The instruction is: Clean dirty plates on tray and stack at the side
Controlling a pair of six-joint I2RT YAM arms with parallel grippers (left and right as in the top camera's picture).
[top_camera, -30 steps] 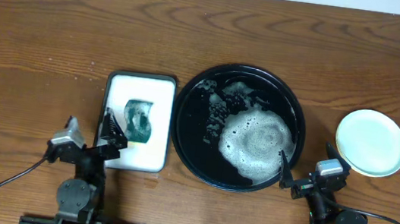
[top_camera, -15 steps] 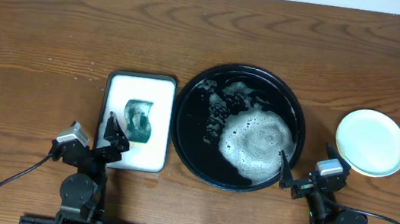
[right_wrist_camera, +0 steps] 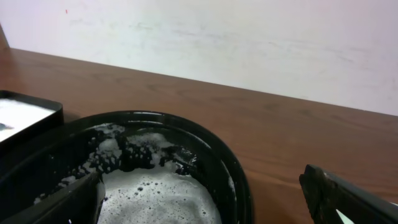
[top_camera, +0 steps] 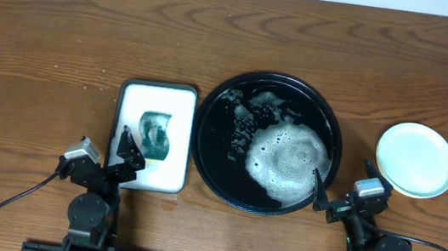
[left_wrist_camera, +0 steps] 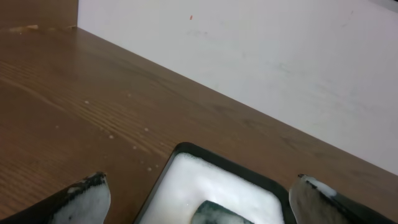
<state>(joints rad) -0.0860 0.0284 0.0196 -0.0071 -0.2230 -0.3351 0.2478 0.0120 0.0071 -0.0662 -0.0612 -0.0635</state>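
Both arms are pulled back low at the near edge of the table, and each one points away toward the wall. The left gripper [top_camera: 122, 152] is at the near left corner of the white sponge dish [top_camera: 158, 92]. Its two fingers are spread wide and hold nothing. In the left wrist view they have white foam on them. A dark green sponge [top_camera: 155, 132] lies in the dish with suds around it. The right gripper [top_camera: 342, 179] is by the near right side of the tray [top_camera: 208, 153]. It is spread wide too and holds nothing. One finger points over the tray's rim. The other finger is close to the plates [top_camera: 416, 158]. The tray is big, round, black and shiny. It sits in the middle of the table, just beside the sponge dish. It has a big patch of white bubbly foam in its right half and small bits of foam farther back. The plates are stacked on the table to the right of the tray, not touching it. The top plate is pale green and looks clean. A thin yellow edge peeks out under it on the near side.
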